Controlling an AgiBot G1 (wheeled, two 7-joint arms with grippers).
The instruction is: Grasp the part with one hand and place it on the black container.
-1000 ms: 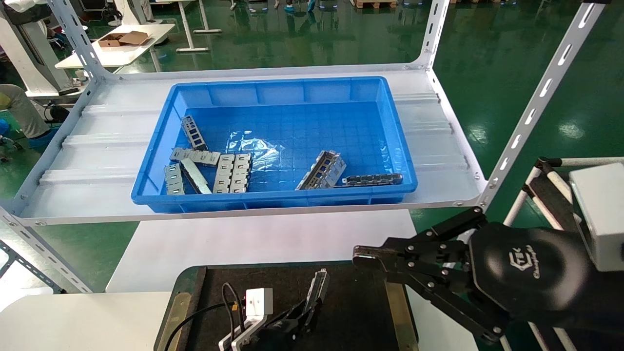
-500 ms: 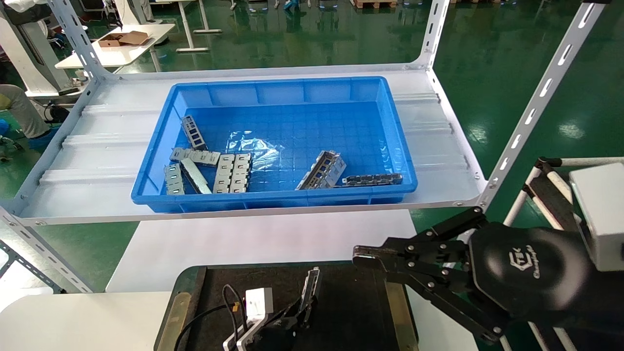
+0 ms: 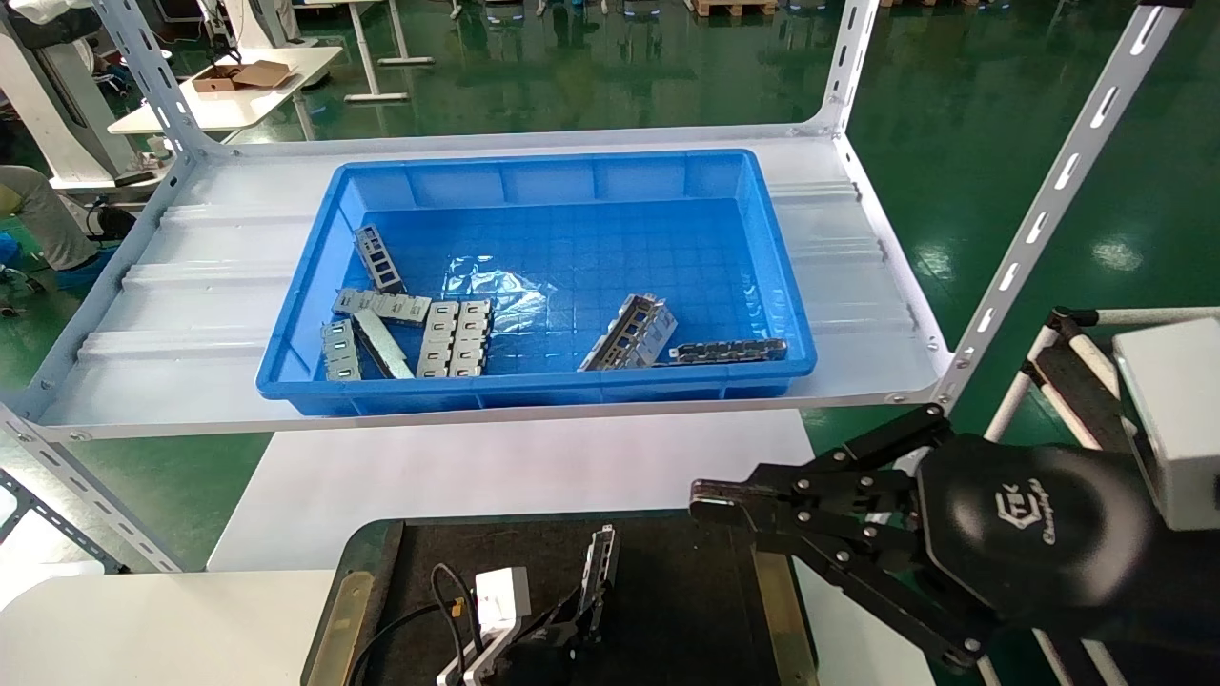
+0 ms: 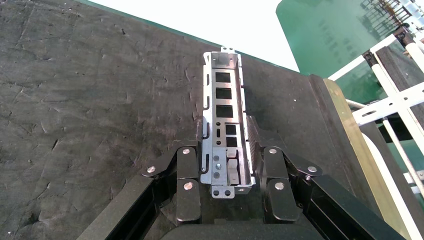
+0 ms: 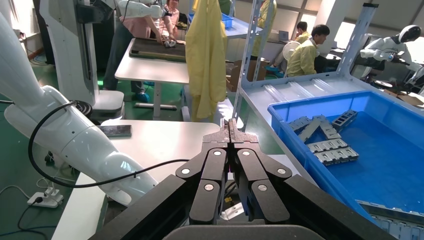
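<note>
Our left gripper (image 4: 227, 155) is clamped on the part (image 4: 225, 117), holding it over the near middle of the black container (image 3: 667, 610), while our right gripper (image 3: 710, 500) hovers pinched together at the container's far right edge.

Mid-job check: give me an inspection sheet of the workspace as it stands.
Surface: black container on white table, felt top bare around the part.
Job's things: part clamped lengthwise, held over the container; contact unclear.
Clutter: more metal parts in blue bin on the shelf.
Grippers: left gripper jaws shut on the part; right gripper shut, empty, parked beside the container.
Cables: black cable at left wrist box.
Surroundings: people at benches behind.
</note>
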